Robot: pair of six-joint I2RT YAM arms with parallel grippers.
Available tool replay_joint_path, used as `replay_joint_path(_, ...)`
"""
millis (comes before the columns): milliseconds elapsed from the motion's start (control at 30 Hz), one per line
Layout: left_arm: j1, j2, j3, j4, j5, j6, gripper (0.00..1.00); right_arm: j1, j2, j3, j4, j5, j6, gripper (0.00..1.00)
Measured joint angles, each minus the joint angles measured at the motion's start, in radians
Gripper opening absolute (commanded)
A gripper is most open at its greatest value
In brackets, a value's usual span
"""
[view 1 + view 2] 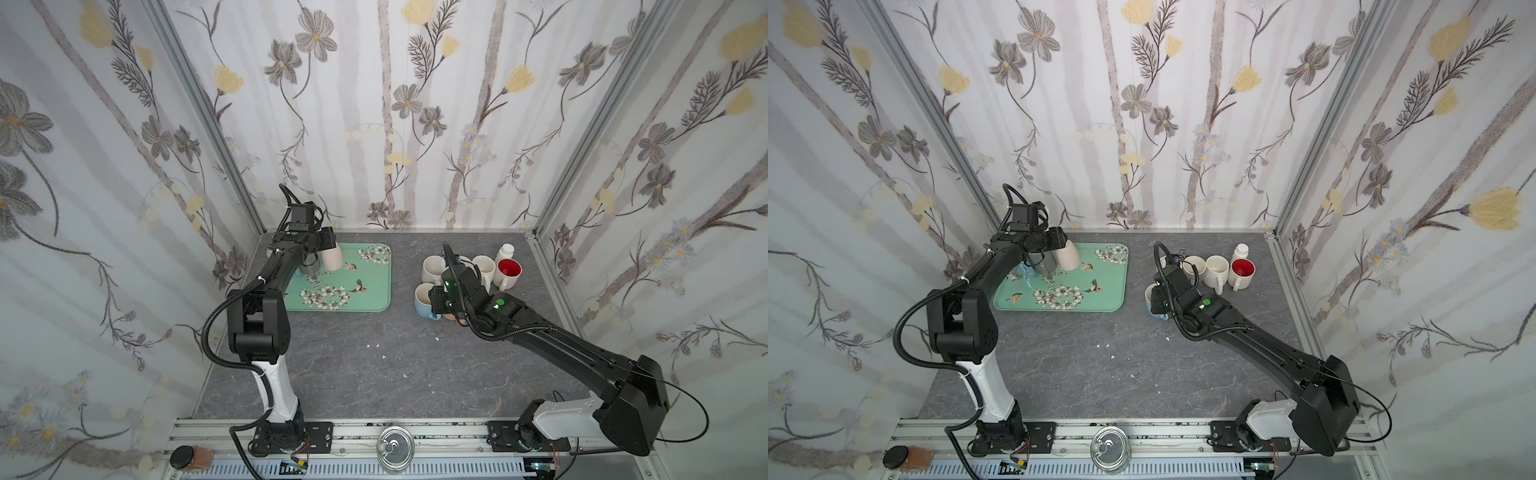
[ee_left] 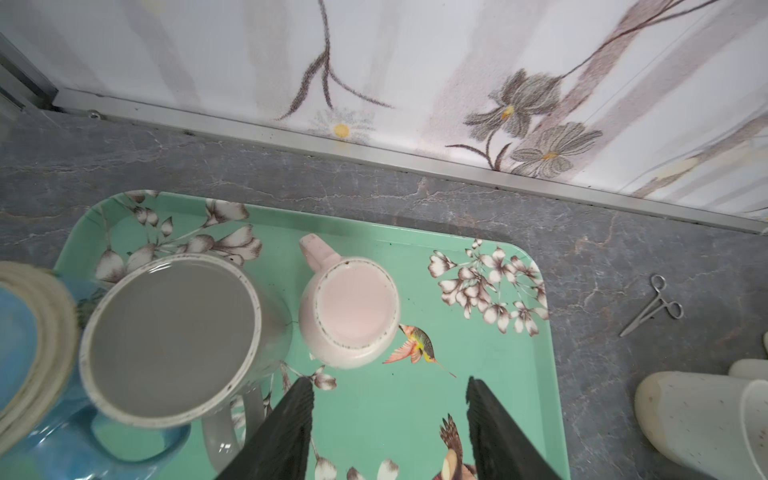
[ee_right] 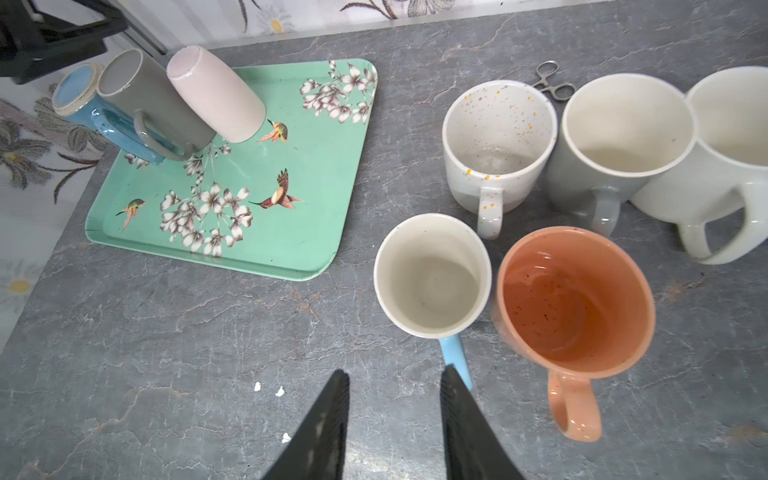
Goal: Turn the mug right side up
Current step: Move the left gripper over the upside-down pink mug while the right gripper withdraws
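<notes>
Three mugs stand upside down at the far left of the green floral tray (image 1: pixel 365 299): a pink mug (image 2: pixel 349 309) (image 1: pixel 332 257), a grey mug (image 2: pixel 170 336) and a blue mug (image 2: pixel 25 332). My left gripper (image 2: pixel 389 382) (image 1: pixel 328 239) hovers open over the tray just beside the pink mug, with nothing between its fingers. My right gripper (image 3: pixel 395 370) (image 1: pixel 436 297) is open above bare table. One finger lies next to the blue handle of an upright cream-lined mug (image 3: pixel 432 286).
Several upright mugs cluster at the right: an orange one (image 3: pixel 573 303), a speckled one (image 3: pixel 498 137), white ones and a red-lined one (image 1: pixel 509 269). A white bottle (image 1: pixel 505 251) and forceps (image 2: pixel 652 307) lie behind them. Walls close in at the back and sides.
</notes>
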Motion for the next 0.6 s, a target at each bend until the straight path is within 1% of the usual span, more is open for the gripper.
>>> replay_joint_path(133,-0.004,0.105,0.107,-0.058,-0.037,0.014,0.62,0.001,0.029,-0.011,0.02,-0.025,0.011,0.38)
replay_joint_path(333,-0.006,0.188,0.202,-0.086,-0.064,0.037,0.63,0.001,0.064,0.0,0.035,-0.04,0.01,0.38)
replay_joint_path(433,-0.008,0.225,0.231,-0.098,-0.064,0.043,0.63,0.001,0.073,0.006,0.053,-0.04,0.006,0.37)
replay_joint_path(600,-0.011,0.253,0.234,-0.105,-0.055,0.046,0.62,0.001,0.085,0.006,0.068,-0.044,0.005,0.37)
